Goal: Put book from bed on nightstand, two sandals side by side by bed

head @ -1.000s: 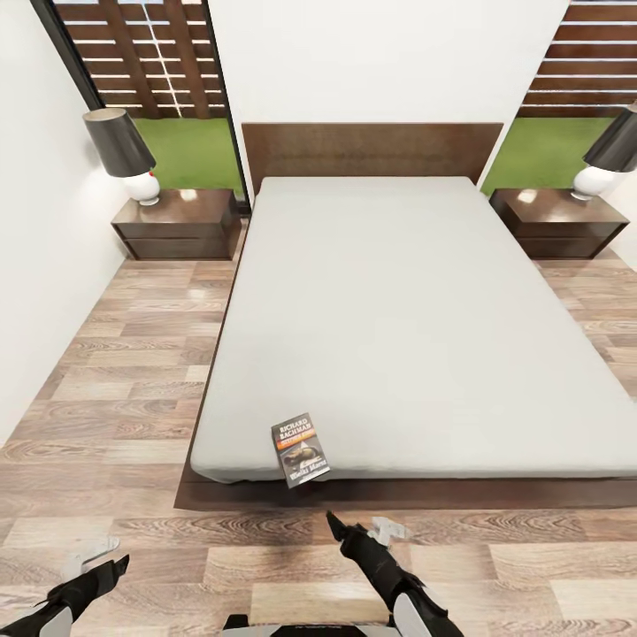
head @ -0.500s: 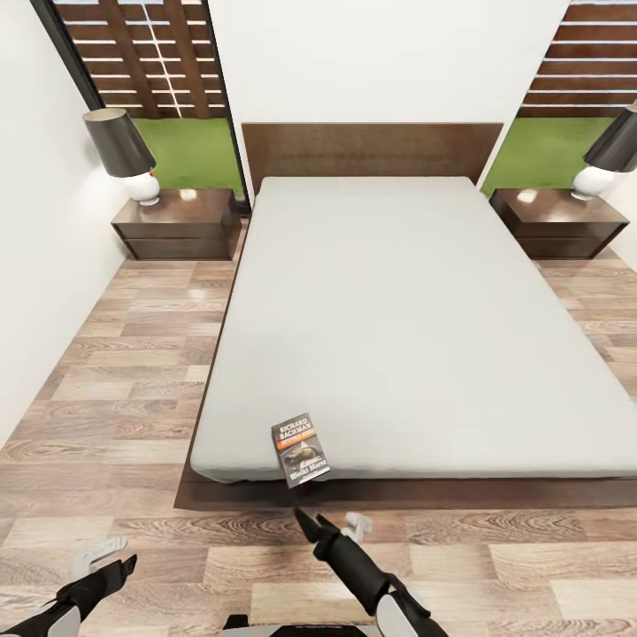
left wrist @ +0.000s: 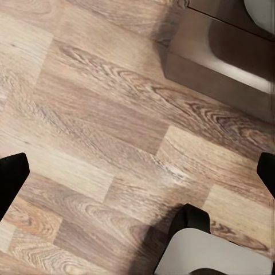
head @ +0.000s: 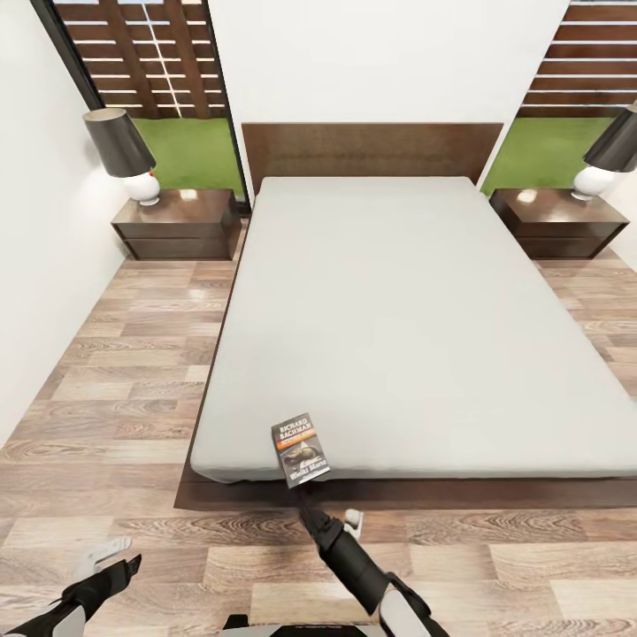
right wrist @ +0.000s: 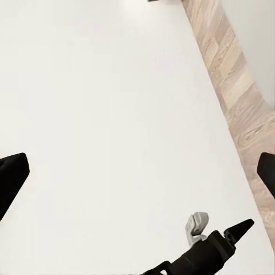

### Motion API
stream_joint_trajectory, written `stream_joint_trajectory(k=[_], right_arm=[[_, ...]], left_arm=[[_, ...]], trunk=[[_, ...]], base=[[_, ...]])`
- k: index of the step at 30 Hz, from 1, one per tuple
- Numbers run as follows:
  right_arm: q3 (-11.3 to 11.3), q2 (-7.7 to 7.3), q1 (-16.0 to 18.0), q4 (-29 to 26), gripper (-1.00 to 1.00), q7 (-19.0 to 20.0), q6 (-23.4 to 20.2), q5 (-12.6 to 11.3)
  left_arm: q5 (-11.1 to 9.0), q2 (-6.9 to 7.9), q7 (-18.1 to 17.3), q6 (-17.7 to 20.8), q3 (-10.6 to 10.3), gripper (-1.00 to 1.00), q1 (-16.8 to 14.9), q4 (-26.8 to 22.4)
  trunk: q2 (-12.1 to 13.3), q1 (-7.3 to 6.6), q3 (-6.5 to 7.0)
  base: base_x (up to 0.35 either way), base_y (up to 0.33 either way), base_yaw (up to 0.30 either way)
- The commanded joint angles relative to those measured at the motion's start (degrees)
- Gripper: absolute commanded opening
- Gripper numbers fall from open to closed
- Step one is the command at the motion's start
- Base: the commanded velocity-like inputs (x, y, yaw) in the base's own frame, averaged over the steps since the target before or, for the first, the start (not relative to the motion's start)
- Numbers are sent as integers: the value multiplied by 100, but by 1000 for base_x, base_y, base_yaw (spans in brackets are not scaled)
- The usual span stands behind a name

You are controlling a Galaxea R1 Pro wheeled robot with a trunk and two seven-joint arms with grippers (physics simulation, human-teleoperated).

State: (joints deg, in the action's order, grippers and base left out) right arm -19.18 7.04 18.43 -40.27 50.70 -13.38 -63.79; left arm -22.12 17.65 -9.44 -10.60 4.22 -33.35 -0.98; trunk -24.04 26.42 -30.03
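The book (head: pixel 301 449), dark-covered with an orange band, lies on the near left corner of the bed (head: pixel 407 310) and hangs a little over the mattress edge. My right gripper (head: pixel 327 506) is open just below the book, over the floor; its dark fingertip reaches up to the book's overhanging edge. In the right wrist view its black fingertips (right wrist: pixel 11 177) stand far apart at the frame's edges. My left gripper (head: pixel 124 553) is open low over the floor at the near left, with nothing between its fingers (left wrist: pixel 11 175). The sandals are out of view.
Two dark nightstands (head: pixel 177 221) (head: pixel 557 221) flank the headboard, each with a black-shaded lamp (head: pixel 124 150) (head: pixel 610 150) on it. Wood-plank floor (head: pixel 106 380) runs along both sides of the bed. A white wall (head: pixel 35 265) closes the left side. The bed frame's corner (left wrist: pixel 229 51) shows near my left gripper.
My right gripper has moved left and forward, from the open floor up to the book's overhanging edge. The left gripper has shifted slightly. The book has not moved.
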Motion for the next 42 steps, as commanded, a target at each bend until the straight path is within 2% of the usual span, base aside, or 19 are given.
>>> stream_joint_trajectory(k=[1, 4, 7, 15, 28, 36, 42], right_arm=[[0, -1, 3, 4, 100, 23, -89, -198], [14, -1, 3, 35, 100, 33, -102, -509], [24, -1, 3, 61, 100, 36, -97, -621], [36, -7, 3, 72, 100, 30, -93, -660], [56, -10, 3, 56, 100, 32, -86, -661], [198, -10, 3, 59, 100, 29, -75, -661], [219, -10, 3, 63, 100, 28, -69, -661]], left_arm=[[-11, -15, -39, -12, 43, 100, -5, 10], [-11, -35, -36, -12, 43, 100, -5, 10], [-11, -40, -35, -12, 44, 100, -5, 13], [-11, -42, -31, -14, 43, 100, -5, 10], [-11, -51, -31, -16, 44, 100, -5, 10], [-11, -51, -31, -12, 43, 100, -5, 10], [-11, -51, -26, -6, 43, 100, -5, 17]], trunk=[[-8, 3, -7], [-8, 3, -7], [-8, 3, -7], [-8, 3, -7], [-8, 3, -7], [-329, 178, -150], [-570, 310, -258]], base=[[0, 0, 0], [3, 3, 0], [82, 108, 0], [200, 200, 0], [47, 22, 0], [0, 0, 0], [0, 0, 0]])
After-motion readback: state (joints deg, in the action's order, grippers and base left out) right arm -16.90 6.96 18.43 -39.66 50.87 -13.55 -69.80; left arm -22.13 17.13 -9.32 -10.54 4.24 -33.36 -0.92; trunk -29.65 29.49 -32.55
